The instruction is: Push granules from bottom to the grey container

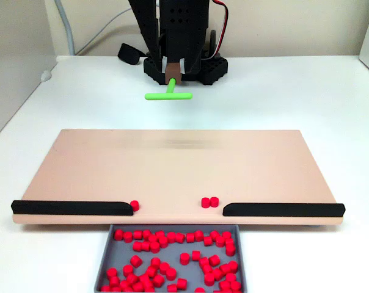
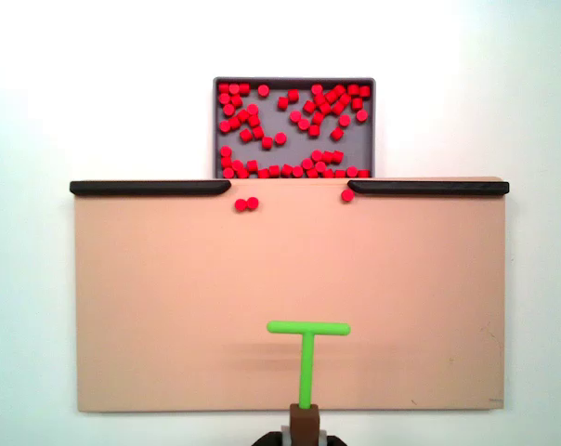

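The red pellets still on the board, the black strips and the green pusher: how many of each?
Pellets on the board: 3
Black strips: 2
Green pusher: 1
Total: 6

Bright, even light is washing out the white table (image 2: 39, 93) in both fixed views; a soft, blurred shadow is lying on the tan rectangular board (image 1: 178, 144) toward twelve o'clock.
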Controlling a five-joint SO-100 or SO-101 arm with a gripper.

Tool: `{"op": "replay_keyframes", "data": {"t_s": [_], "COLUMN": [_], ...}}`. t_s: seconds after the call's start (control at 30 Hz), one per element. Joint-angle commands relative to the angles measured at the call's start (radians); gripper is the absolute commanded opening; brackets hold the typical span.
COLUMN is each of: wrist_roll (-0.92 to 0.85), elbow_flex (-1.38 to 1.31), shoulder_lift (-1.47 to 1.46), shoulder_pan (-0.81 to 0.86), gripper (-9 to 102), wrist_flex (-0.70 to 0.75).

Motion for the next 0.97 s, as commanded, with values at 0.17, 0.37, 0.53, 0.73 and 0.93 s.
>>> {"op": "replay_keyframes", "data": {"t_s": [0.17,0.37,0.53,0.73,0.93], "wrist_roll": [0.0,-0.003,-0.003,-0.017,-0.032], "elbow_flex": [-0.005,-0.006,-0.006,-0.006,-0.006], "shoulder_lift": [0.02,0.029,0.035,0.035,0.038], "shoulder_pan": [-0.006,0.0,-0.008,-0.014,0.0], "gripper": [0,0,0,0,0], "wrist_flex": [-0.002,-0.011,-0.011,-0.011,-0.011]}}
